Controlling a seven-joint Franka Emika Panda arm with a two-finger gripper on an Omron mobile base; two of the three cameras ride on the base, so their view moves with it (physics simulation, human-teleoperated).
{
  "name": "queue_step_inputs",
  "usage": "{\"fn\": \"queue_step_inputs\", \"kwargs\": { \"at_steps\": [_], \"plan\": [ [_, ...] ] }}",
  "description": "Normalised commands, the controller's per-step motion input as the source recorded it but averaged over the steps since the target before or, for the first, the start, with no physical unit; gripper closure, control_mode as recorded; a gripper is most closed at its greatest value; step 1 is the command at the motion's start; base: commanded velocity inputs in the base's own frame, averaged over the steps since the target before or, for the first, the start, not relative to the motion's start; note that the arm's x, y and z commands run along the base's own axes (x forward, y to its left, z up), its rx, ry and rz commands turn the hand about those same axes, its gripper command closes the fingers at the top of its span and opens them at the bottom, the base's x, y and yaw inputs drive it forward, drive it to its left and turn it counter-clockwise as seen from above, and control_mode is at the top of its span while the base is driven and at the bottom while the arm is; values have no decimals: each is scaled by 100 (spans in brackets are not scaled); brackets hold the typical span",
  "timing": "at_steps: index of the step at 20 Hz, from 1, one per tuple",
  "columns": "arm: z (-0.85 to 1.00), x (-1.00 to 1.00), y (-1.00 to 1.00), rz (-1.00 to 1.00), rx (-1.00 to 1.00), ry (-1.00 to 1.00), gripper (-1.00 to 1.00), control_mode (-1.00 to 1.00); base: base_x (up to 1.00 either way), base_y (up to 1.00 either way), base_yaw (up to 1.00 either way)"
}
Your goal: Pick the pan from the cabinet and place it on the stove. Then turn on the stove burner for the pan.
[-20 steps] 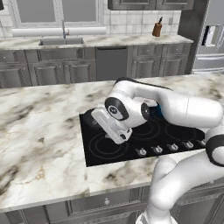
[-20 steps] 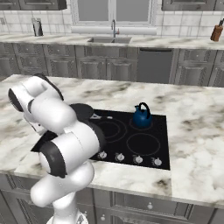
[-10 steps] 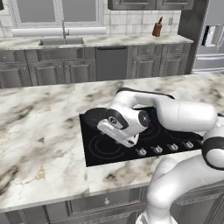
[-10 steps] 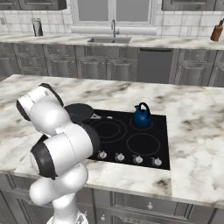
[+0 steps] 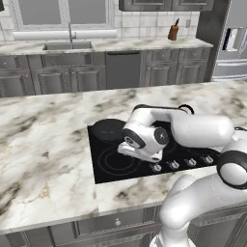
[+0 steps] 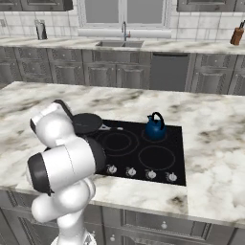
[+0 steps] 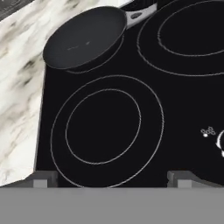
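The black pan (image 7: 85, 37) sits on the stove's (image 5: 101, 173) back left burner, its silver handle (image 7: 140, 15) pointing towards the middle of the glass. The same pan (image 5: 108, 129) (image 6: 87, 122) rests flat in both base views. My gripper (image 7: 111, 179) is open and holds nothing. It hovers low over the front left stove burner (image 7: 107, 129), apart from the pan and nearer the front edge. A row of small silver knobs (image 6: 130, 171) lines the stove's front. Grey cabinets are in view.
A blue kettle (image 6: 155, 126) stands on the back right burner. Marble counter (image 5: 43, 159) surrounds the stove (image 6: 143, 153). My own arm (image 5: 193, 130) lies across the back burners. A sink (image 6: 122, 43) and a knife block (image 5: 172, 33) are on the far counter.
My hand has swung down and away from the pan towards the front left burner. The pan has stayed on the back left burner and the gripper has stayed open.
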Motion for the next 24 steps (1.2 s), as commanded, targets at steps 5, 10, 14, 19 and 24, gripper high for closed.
{"fn": "queue_step_inputs", "kwargs": {
  "at_steps": [5,10,14,19,24],
  "plan": [
    [25,7,-53,0,-41,18,-100,-100,0,0,0],
    [43,4,-40,0,-35,19,-100,-100,0,0,0],
    [55,3,-37,0,-25,23,-100,-100,0,0,0],
    [58,4,-39,0,-26,22,-100,-100,0,0,0],
    [57,6,-39,0,-27,20,-100,-100,0,0,0]
  ]
}}
